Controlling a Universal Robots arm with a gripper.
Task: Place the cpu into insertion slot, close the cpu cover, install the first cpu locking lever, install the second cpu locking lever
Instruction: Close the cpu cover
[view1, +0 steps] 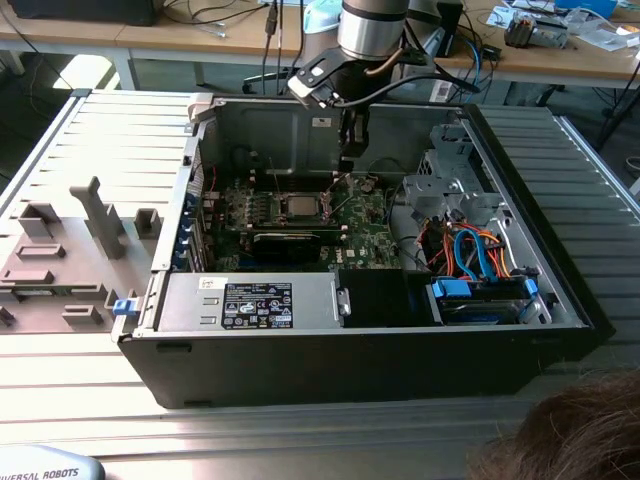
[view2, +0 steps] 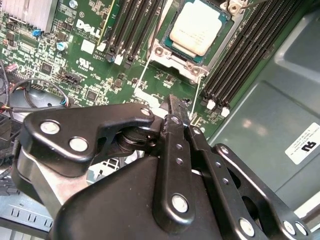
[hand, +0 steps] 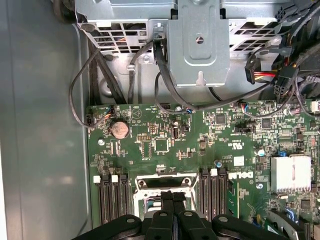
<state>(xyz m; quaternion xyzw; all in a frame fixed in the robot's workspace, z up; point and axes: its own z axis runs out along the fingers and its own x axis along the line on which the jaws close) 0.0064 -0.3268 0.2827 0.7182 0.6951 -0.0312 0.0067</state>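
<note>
Status of work: the cpu (view2: 197, 29) sits in the insertion slot (hand: 141, 184), silver top upward, on the green motherboard (hand: 165, 145) inside the open computer case (view1: 560, 290). Placement is judged complete. The cpu cover (view2: 177, 56) appears to stand raised at the socket's side, so the closing step is not yet done. Two thin pale wires, one locking lever (view2: 141, 77) and the other lever (view2: 198, 97), appear to stand up from the socket's corners. Both are judged unlatched, so the two lever steps are not yet done. The gripper (view2: 172, 102) hangs low over the board, close beside the socket and apparently clear of it. Its fingers (hand: 166, 202) are pressed together and hold nothing. Markings: a white maker's logo (hand: 241, 176) is printed on the board beside the memory slots (hand: 212, 187). A large printed label (view1: 258, 303) lies on top of the power supply (view1: 185, 300). A white sticker (view2: 302, 143) sits on the grey case wall. Dark lettering (view1: 40, 473) shows on a light housing at the near edge of the exterior view. None of this print is transcribed here.
</note>
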